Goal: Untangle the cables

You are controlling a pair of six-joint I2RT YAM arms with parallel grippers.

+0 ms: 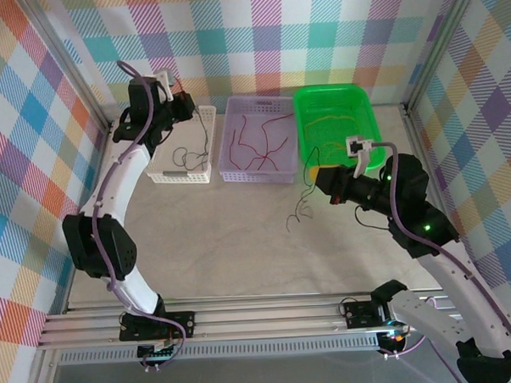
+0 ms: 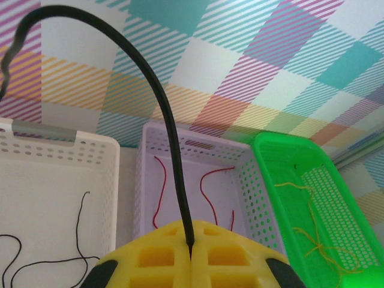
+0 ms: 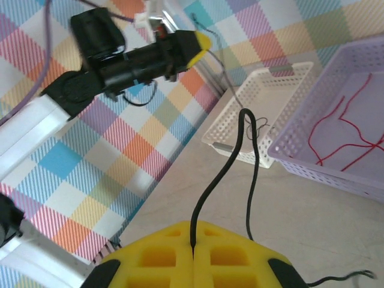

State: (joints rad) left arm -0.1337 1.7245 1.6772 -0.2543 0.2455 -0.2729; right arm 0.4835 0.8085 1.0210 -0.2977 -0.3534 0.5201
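My left gripper (image 1: 186,104) hovers above the white basket (image 1: 163,175) at the back left. It is shut on a black cable (image 2: 174,138) that arches up from its yellow fingers (image 2: 231,255). My right gripper (image 1: 316,176) is in front of the green basket (image 1: 363,102), shut on another black cable (image 3: 222,180) whose ends dangle toward the table (image 1: 303,208). More black cables (image 2: 84,216) lie in the white basket, red cables (image 1: 257,140) in the purple basket (image 1: 238,177), and yellow cables (image 1: 333,124) in the green basket.
The three baskets stand side by side along the back wall. Bare table (image 1: 241,243) spreads in front of them. Metal frame posts and checked walls close in the sides. In the right wrist view the left arm (image 3: 120,60) hangs above the white basket (image 3: 264,96).
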